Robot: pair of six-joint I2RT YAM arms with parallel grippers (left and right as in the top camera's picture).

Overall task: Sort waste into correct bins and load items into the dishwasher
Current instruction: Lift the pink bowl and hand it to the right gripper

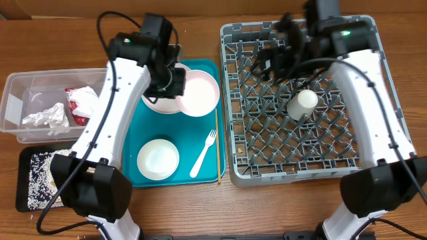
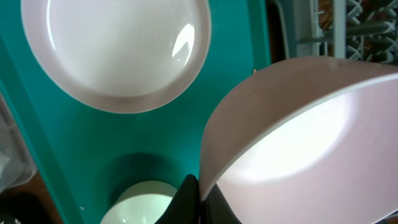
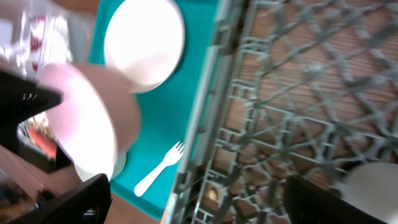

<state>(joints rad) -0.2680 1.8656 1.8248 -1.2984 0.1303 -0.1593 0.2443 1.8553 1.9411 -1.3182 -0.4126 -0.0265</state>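
Overhead, I see my left gripper [image 1: 175,83] clamped on the pale pink bowl [image 1: 201,93], held above the teal tray [image 1: 190,133] beside the dish rack [image 1: 233,133]; left wrist — the bowl's rim pinched, tilted; right wrist — my right gripper [image 3: 205,202] spread open above the rack's edge.

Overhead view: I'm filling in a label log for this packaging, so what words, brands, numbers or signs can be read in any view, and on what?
Readable text: none in any view.
Too small to read: any print on the red-and-white wrapper in the clear tub.
No marks show on the pale pink bowl, the white fork or the grey dish rack.
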